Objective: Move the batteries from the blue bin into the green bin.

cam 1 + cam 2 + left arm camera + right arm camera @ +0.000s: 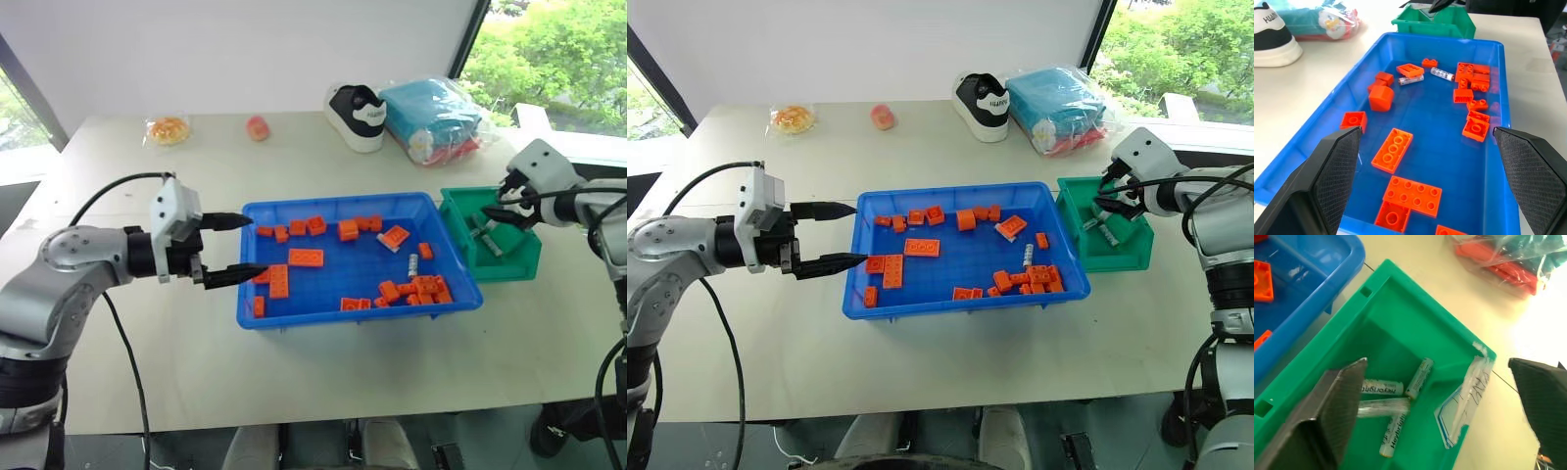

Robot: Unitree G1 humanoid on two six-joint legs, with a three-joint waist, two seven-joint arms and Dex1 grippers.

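Note:
The blue bin (343,315) lies mid-table, strewn with orange bricks (305,258). Two batteries lie in it, one (1442,74) loose near its right end and one (1411,80) against a brick. My left gripper (257,245) stands open at the bin's left rim, nothing between its fingers. The green bin (511,266) sits against the blue bin's right end. My right gripper (1440,416) hangs open just above it. Several batteries (1419,378) lie on the green bin's floor; one (1383,407) by my finger looks blurred.
A black-and-white shoe (358,116) and a plastic bag of blue and red cloth (436,117) lie at the back right. A wrapped bread roll and a peach sit at the back left. A clear label sleeve (1464,401) clings to the green bin's wall.

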